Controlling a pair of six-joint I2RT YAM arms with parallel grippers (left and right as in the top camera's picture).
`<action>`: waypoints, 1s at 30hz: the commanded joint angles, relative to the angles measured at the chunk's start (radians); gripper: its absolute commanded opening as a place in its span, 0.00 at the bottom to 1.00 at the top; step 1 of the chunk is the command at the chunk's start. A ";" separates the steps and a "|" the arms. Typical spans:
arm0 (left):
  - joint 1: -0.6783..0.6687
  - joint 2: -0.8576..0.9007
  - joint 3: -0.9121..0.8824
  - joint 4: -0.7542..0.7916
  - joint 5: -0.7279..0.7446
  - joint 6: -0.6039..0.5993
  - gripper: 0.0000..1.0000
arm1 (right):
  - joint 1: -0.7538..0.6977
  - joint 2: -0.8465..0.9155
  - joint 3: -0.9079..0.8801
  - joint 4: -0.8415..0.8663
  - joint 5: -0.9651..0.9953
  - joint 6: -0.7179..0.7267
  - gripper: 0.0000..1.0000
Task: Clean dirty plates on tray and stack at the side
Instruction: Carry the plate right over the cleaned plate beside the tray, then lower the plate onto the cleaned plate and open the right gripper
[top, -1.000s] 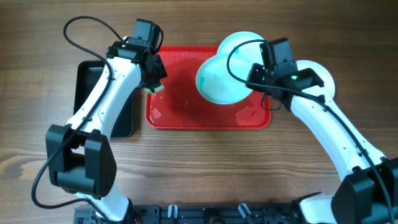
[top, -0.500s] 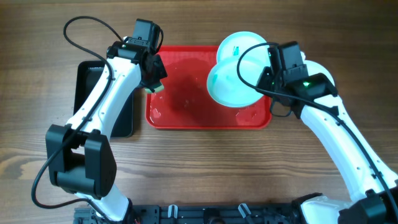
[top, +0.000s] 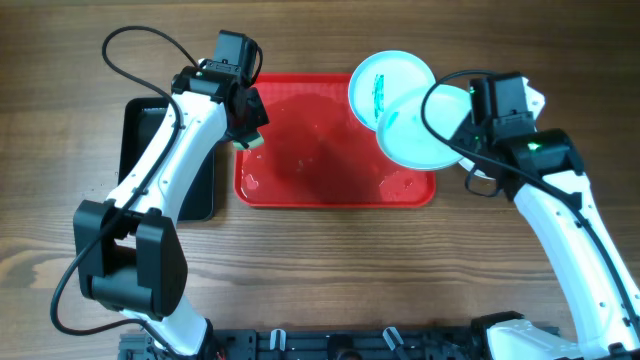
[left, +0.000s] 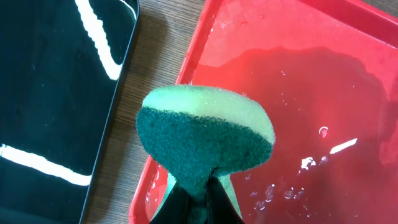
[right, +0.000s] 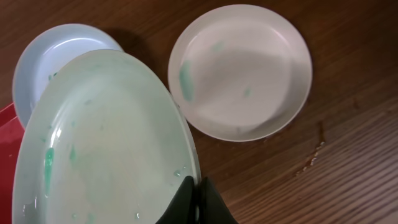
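Note:
My right gripper (top: 468, 138) is shut on the rim of a pale aqua plate (top: 415, 125) and holds it tilted above the right edge of the red tray (top: 320, 195). In the right wrist view the fingers (right: 198, 186) pinch this plate (right: 106, 143), which bears faint green streaks. A second aqua plate (top: 385, 75) with a green smear lies at the tray's back right corner. The white plate (right: 239, 71) rests on the wood right of the tray, with a faint green mark. My left gripper (top: 250, 135) is shut on a green sponge (left: 205, 134) over the tray's left rim (left: 186, 68).
A narrow black tray (top: 150, 160) lies left of the red tray and shows in the left wrist view (left: 56, 93). The red tray's floor is wet, with droplets (top: 400, 183). Bare wood surrounds the trays.
My right arm has carried the aqua plate rightward, from over the tray's right half to over its right edge, uncovering the smeared plate behind. The left arm has not moved.

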 joint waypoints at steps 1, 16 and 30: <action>0.001 0.008 0.002 -0.001 0.010 0.016 0.04 | -0.024 -0.040 0.012 -0.014 0.053 0.021 0.04; 0.001 0.008 0.002 -0.009 0.009 0.016 0.04 | -0.283 -0.087 -0.203 0.117 0.069 -0.012 0.04; 0.001 0.008 0.002 -0.016 0.009 0.016 0.04 | -0.372 -0.055 -0.362 0.400 0.035 -0.091 0.04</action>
